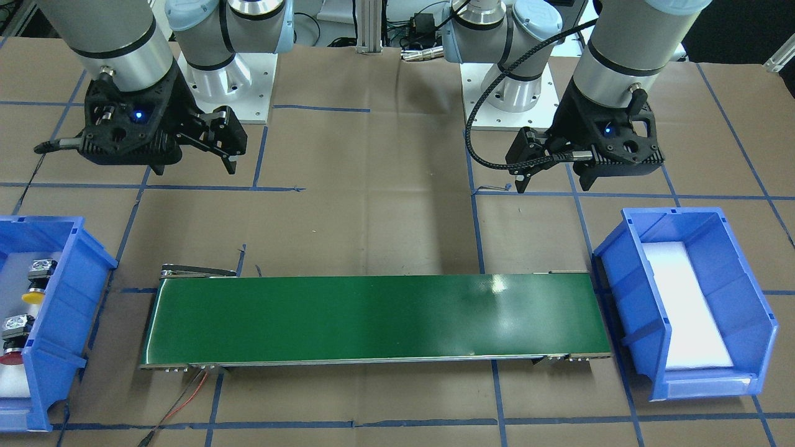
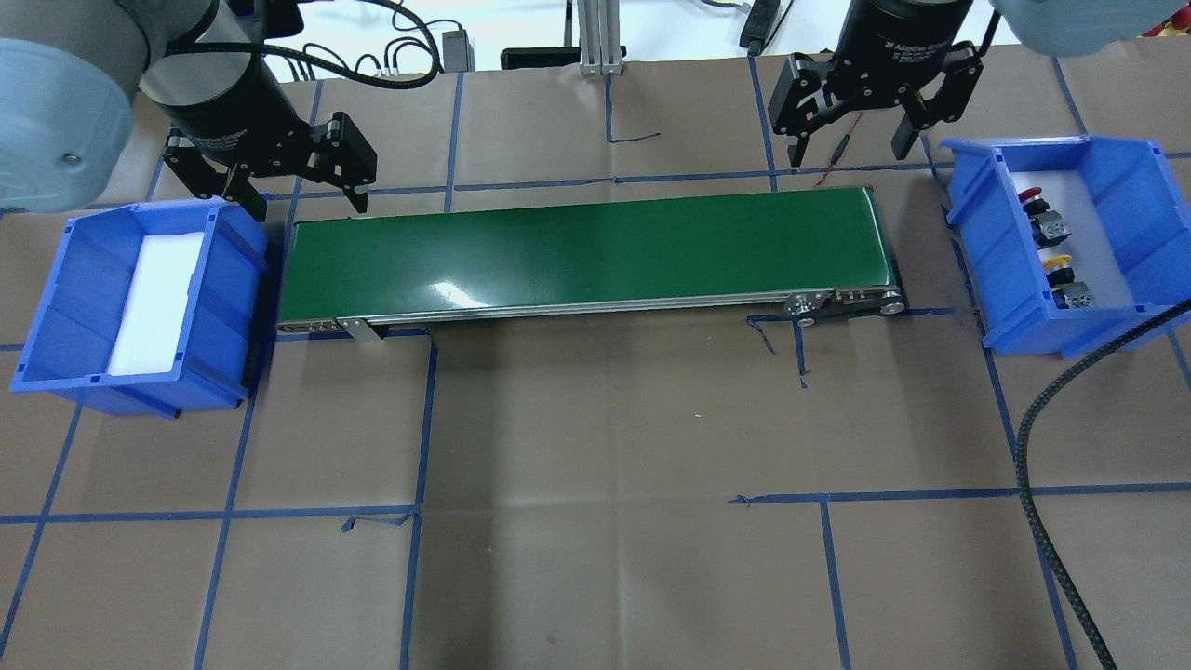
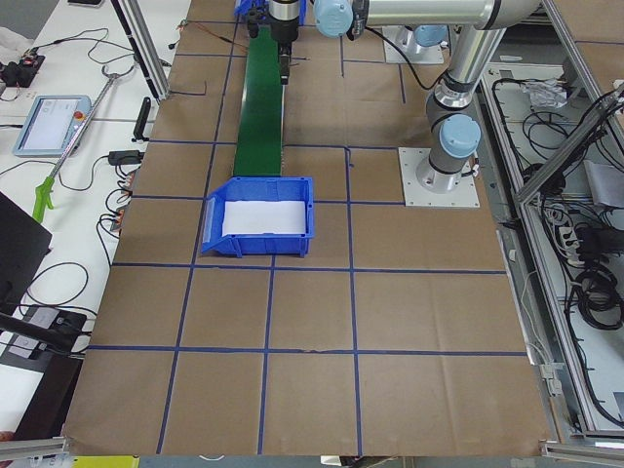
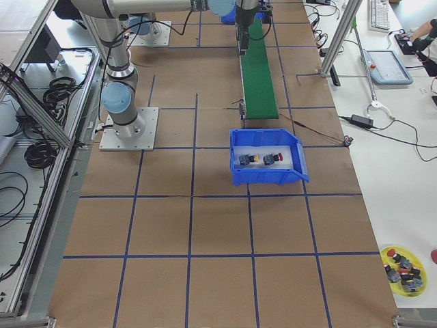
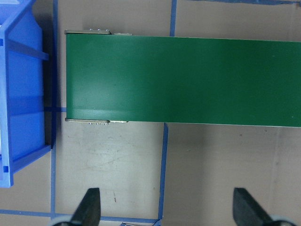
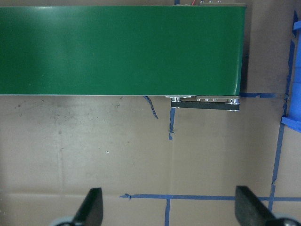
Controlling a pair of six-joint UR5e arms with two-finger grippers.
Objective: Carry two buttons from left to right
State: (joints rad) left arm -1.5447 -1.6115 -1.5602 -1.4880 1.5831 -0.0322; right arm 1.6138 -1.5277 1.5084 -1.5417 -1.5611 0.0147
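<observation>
The two buttons lie in the blue bin (image 2: 979,244) on the robot's right: the red button (image 2: 1031,197) farther back and the yellow button (image 2: 1057,264) nearer. In the front-facing view the yellow button (image 1: 32,296) and the red button (image 1: 11,356) sit in that same bin (image 1: 69,279). My right gripper (image 2: 849,154) is open and empty, hovering behind the belt's right end, left of that bin. My left gripper (image 2: 305,198) is open and empty, above the belt's left end. Both wrist views show wide-apart fingertips (image 5: 89,207) (image 6: 91,209) with nothing between them.
A green conveyor belt (image 2: 586,251) runs between the two bins. The left blue bin (image 2: 56,307) holds only a white foam pad. A black braided cable (image 2: 1042,465) hangs above the table. A yellow dish of spare buttons (image 4: 403,263) sits off the table.
</observation>
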